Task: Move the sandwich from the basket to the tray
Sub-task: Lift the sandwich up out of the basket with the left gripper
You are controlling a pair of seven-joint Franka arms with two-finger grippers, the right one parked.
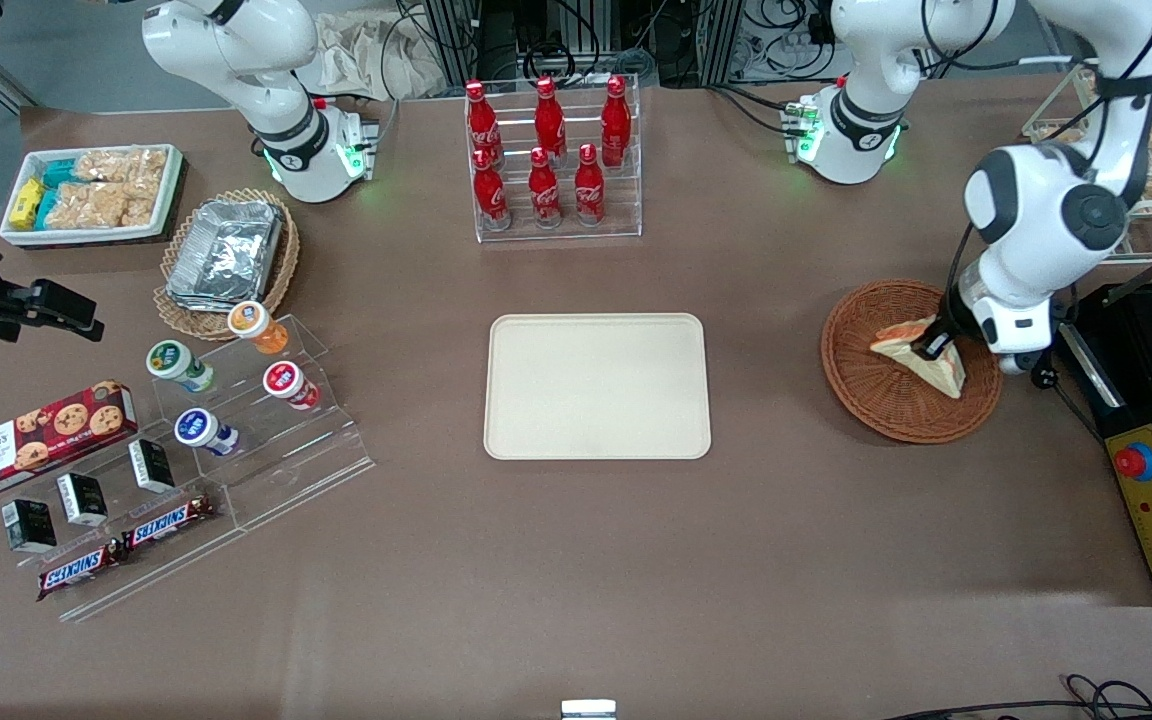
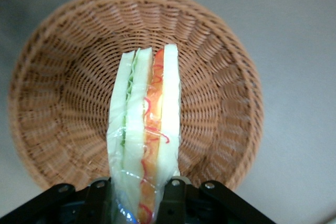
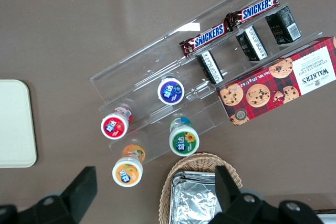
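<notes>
Front view: my gripper (image 1: 934, 345) sits right of centre in the frame, above the round reddish-brown woven wicker basket (image 1: 881, 400), at the working arm's end of the brown bench (image 1: 576, 560).

Wrist view: my fingers (image 2: 173, 195) are closed onto the triangular wedge sandwich of pale white bread with orange-red and green filling (image 2: 147, 129). One pad on each bread face, narrow gap, filling edge facing the camera. Sandwich looks film-wrapped. It stands on edge in the grip, with the basket weave under it. Can't tell whether it's already clear of the basket floor or touching it.

Status:
- Reach and grasp: done, as far as I can judge.
- Lift out of the basket: under way. In the front view the sandwich (image 1: 921, 352) overlaps the basket interior.
- Carry to the flat cream-beige rectangular tray with rounded corners (image 1: 597, 386): not started. Tray sits mid-frame, well apart from the basket, toward the parked arm's end, nothing on it.
- Set down and let go: pending.

Rough call: about a third of the way through.

Path between basket and tray is bare bench. The clear rack of red bottles (image 1: 551, 160) is higher in the frame, off the line.

Risk: soft wrapped bread may slip or squash in the grip.
</notes>
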